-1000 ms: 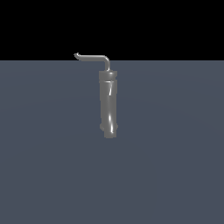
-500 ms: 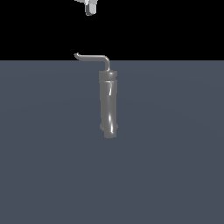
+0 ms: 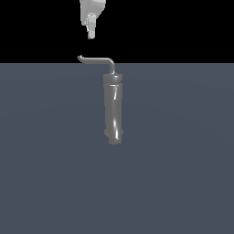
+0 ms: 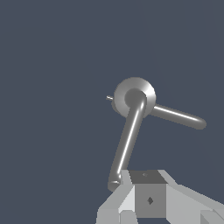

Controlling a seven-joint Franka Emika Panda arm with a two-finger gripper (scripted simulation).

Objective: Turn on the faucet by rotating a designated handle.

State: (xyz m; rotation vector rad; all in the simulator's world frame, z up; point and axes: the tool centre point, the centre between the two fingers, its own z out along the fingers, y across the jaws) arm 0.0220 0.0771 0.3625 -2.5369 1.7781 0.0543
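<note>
Exterior view: going from its left to its right, the hooked tip of the handle (image 3: 95, 60) comes first. This thin grey rod runs level toward the view's right, then bends down into the top of the faucet (image 3: 113, 109). Directly above the hooked end, apart from it with a clear gap between, hangs the pale gripper (image 3: 91, 34), pointing straight down. Its fingers (image 3: 91, 31) look pressed together into one narrow tip here, though the view is too small to be sure, so I cannot tell whether they are closed. Further right stands the faucet itself, a glossy grey cylinder, upright on the flat slate-grey table (image 3: 183, 160), with a slightly wider collar at its top.

In the wrist view, looking down, the faucet's round top (image 4: 134, 96) shows with the handle (image 4: 127, 144) reaching from it toward the gripper's grey body (image 4: 148, 199). A second rod (image 4: 177, 117) juts out sideways from the cylinder.
</note>
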